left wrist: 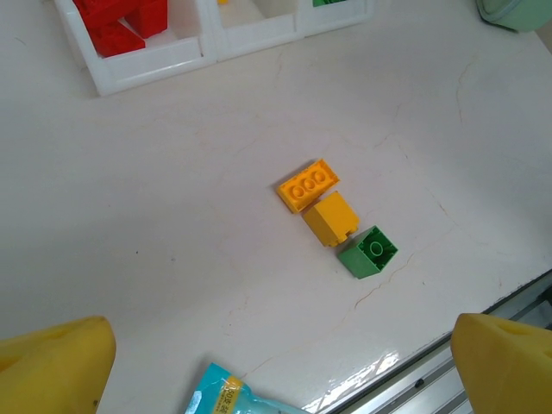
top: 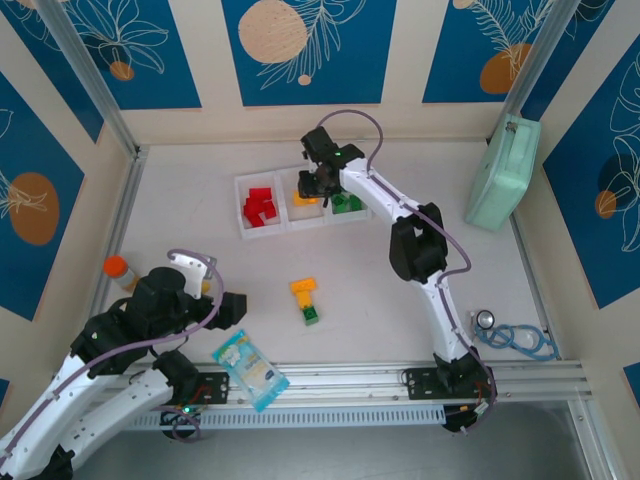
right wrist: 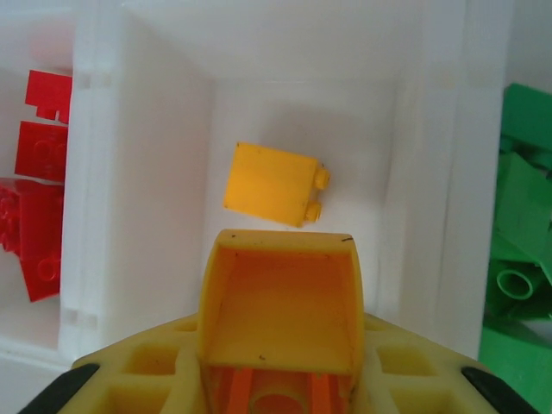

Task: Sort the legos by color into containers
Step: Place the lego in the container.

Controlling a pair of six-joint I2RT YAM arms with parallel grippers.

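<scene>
A: Right hand (top: 318, 185)?
B: Over the tray's (top: 264, 234) middle compartment. It's pinching a yellow brick (right wrist: 280, 297), hollow side toward the wrist camera.
A: Anything under it?
B: A second yellow brick (right wrist: 274, 184) lies on that compartment's floor, apart from the pinched one.
A: Other compartments?
B: Reds (top: 260, 207) in the left one, greens (top: 347, 202) in the right one.
A: Left hand (left wrist: 280, 366)?
B: Spread wide above the table (left wrist: 155, 224), near the front edge. The packet (left wrist: 228, 398) is just beside it.
A: Loose ones?
B: Three mid-table, close together in a row: flat yellow (left wrist: 307, 185), yellow block (left wrist: 331, 218), green cube (left wrist: 368, 252). They're well apart from the tray.
</scene>
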